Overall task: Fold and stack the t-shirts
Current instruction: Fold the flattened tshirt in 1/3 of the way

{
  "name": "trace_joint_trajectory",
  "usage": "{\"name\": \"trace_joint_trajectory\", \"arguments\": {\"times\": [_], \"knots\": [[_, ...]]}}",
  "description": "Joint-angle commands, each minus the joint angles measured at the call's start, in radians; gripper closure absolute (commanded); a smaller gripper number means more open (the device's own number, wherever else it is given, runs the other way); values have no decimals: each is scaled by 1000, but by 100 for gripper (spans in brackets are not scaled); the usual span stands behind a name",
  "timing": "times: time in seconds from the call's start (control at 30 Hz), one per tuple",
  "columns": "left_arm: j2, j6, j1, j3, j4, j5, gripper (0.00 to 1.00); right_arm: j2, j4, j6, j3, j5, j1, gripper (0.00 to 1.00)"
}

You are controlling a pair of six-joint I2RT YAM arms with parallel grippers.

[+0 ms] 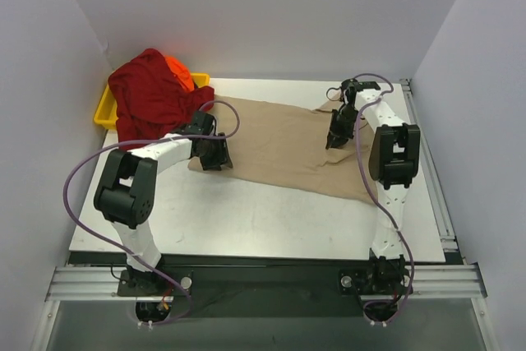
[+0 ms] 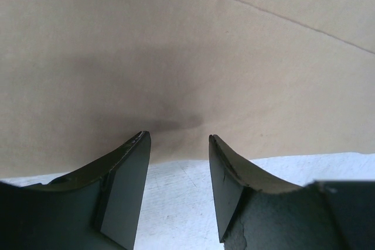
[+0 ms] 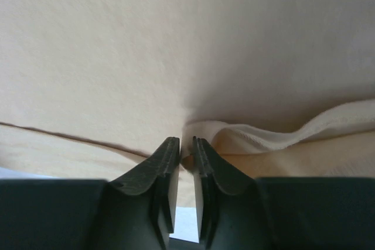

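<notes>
A tan t-shirt [image 1: 283,141] lies spread flat across the middle of the table. My left gripper [image 1: 215,158] sits at its near-left edge. In the left wrist view that gripper [image 2: 179,139] is open, the tan cloth [image 2: 176,57] ending just at its fingertips and bare table [image 2: 176,203] between the fingers. My right gripper [image 1: 335,141] is down on the shirt's right side. In the right wrist view it [image 3: 186,141] is shut on a raised fold of the tan cloth [image 3: 263,136]. A dark red t-shirt [image 1: 148,100] is heaped at the back left, with an orange t-shirt [image 1: 181,71] showing behind it.
A yellow tray [image 1: 105,113] holds the heaped shirts at the table's back left corner. White walls close in the left, back and right sides. The white table [image 1: 246,219] runs bare between the tan shirt and the arm bases.
</notes>
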Motion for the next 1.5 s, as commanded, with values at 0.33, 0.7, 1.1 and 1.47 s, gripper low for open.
{"name": "trace_joint_trajectory", "arguments": {"times": [0.33, 0.7, 1.1, 1.47], "knots": [[-86, -13, 6, -6, -36, -53, 45, 95, -83, 76, 303, -175, -6, 59], [-102, 5, 5, -34, -19, -28, 45, -89, -66, 51, 218, -191, -63, 50], [-84, 22, 2, 103, 19, -42, 45, -391, 67, 28, -379, -42, -73, 50], [57, 41, 6, 157, 76, -25, 45, -511, 100, 30, -637, 55, -162, 50]]}}
